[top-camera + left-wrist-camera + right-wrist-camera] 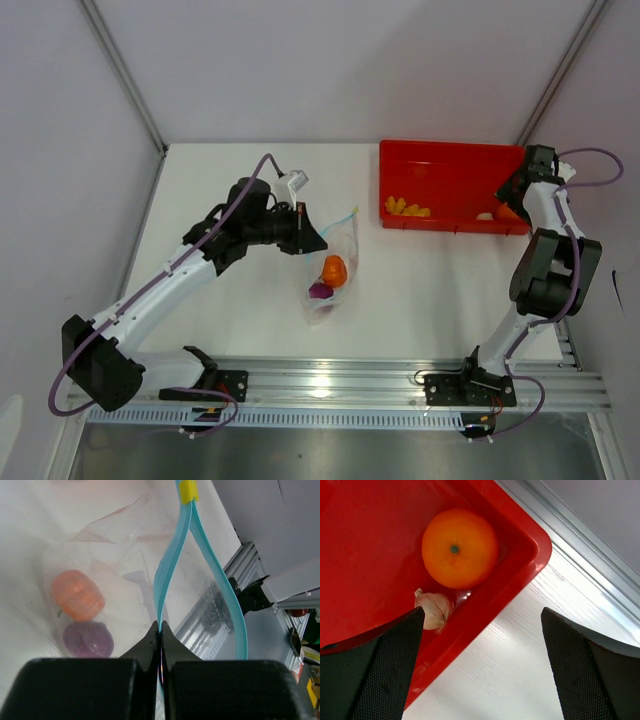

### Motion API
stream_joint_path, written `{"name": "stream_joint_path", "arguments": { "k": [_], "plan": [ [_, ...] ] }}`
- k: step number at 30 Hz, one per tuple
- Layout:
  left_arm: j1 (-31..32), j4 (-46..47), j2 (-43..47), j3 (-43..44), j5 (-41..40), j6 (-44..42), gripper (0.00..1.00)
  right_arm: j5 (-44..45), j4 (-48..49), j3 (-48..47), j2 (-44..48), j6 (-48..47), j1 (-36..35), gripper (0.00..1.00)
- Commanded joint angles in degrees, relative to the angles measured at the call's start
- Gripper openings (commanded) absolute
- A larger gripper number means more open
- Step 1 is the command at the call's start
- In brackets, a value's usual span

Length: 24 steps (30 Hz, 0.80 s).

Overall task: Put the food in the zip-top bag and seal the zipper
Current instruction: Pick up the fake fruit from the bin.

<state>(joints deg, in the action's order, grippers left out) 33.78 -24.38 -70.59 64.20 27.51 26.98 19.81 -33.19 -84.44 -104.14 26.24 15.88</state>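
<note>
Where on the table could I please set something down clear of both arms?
The widest bare patch is the table between the zip-top bag, the red tray and the right arm's base. The tray's far half is bare. Crowded: the tray's right corner, with the orange ball, whitish piece and open right tool; and the bag's mouth, pinched by the left tool.

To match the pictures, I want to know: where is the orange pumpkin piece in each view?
Top external: orange pumpkin piece at centre, inside the zip-top bag.
Left wrist: middle left, behind clear plastic.
Right wrist: not in view.
Shared landmark: the purple piece beside it.
</note>
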Motion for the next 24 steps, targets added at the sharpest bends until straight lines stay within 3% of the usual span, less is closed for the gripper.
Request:
{"name": "stream_joint_path", "arguments": {
  "k": [1,8,24],
  "plan": [
    [-0.4,3.9,2.0,-2.3,2.8,0.9,0.01,1.9,4.8,-3.6,-1.3,-2.2,0.1,0.99],
    [-0.4,4.7,1.5,-3.2,3.5,1.1,0.01,-0.3,3.0,-10.5,-7.4,-1.7,-0.1,0.99],
    [-0.3,4.6,1.4,-3.5,4.0,0.8,0.01,0.6,5.6,-11.3,-13.2,-4.0,-0.4,0.93]
  ]
}}
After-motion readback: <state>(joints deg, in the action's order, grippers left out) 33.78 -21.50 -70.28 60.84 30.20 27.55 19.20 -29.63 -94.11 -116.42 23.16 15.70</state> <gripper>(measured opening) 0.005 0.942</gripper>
